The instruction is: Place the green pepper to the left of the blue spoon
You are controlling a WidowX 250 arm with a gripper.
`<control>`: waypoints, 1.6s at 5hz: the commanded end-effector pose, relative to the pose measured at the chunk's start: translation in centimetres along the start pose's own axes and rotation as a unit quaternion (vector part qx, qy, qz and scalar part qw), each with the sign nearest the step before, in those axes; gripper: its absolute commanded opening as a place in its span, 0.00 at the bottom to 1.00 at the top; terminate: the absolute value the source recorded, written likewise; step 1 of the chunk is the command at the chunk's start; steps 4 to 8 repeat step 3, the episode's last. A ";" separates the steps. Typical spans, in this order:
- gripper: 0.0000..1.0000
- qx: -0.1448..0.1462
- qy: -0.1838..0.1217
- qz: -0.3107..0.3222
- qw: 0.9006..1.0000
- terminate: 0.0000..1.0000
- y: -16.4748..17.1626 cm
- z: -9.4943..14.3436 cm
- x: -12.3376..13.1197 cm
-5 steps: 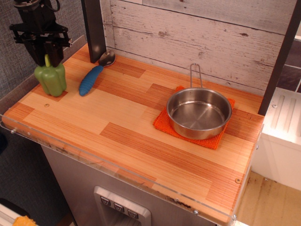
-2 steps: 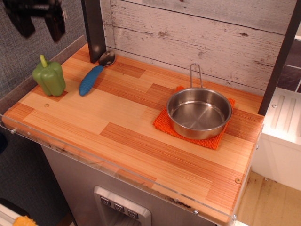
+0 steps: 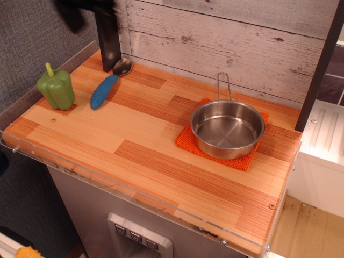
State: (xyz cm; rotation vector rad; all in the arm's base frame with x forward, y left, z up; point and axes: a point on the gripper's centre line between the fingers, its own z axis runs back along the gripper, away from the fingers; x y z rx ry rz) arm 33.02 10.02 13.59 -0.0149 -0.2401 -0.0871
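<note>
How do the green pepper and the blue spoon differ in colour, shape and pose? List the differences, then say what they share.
The green pepper is all green; the blue spoon has a blue handle and a silver bowl. The pepper is chunky and lobed; the spoon is long and slim. The pepper stands upright, stem up; the spoon lies flat, its bowl toward the back wall. Both rest on the wooden counter at its left end, close together but apart, the pepper on the left.
</note>
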 end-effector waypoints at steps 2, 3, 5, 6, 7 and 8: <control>1.00 0.014 0.000 -0.015 1.000 0.00 -3.1 -0.2 -0.5; 1.00 0.014 0.000 -0.015 1.000 1.00 -3.1 -0.2 -0.5; 1.00 0.014 0.000 -0.015 1.000 1.00 -3.1 -0.2 -0.5; 1.00 0.014 0.000 -0.015 1.000 1.00 -3.1 -0.2 -0.5; 1.00 0.014 0.000 -0.015 1.000 1.00 -3.1 -0.2 -0.5; 1.00 0.014 0.000 -0.015 1.000 1.00 -3.1 -0.2 -0.5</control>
